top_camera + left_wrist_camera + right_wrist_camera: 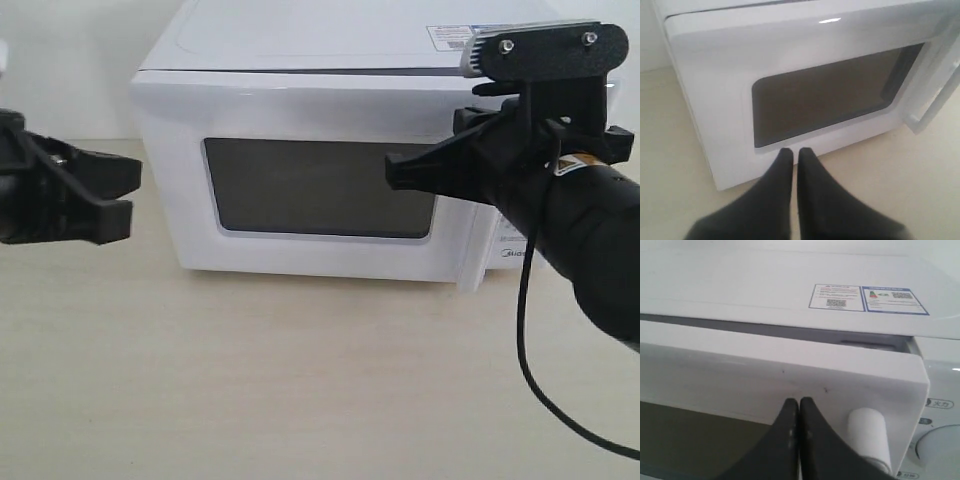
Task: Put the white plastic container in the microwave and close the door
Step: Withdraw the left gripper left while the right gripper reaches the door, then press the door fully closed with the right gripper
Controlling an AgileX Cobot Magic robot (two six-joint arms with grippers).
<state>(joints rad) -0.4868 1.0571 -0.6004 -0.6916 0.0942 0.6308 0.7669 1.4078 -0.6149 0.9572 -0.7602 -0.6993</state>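
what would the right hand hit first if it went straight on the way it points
The white microwave door: its frame just above the dark window, beside the white bar handle. The right hand's shut tips look at or almost on it; contact is unclear.

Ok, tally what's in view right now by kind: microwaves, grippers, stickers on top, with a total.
Microwave: 1
Grippers: 2, left gripper and right gripper
Stickers on the microwave's top: 2
Total: 5
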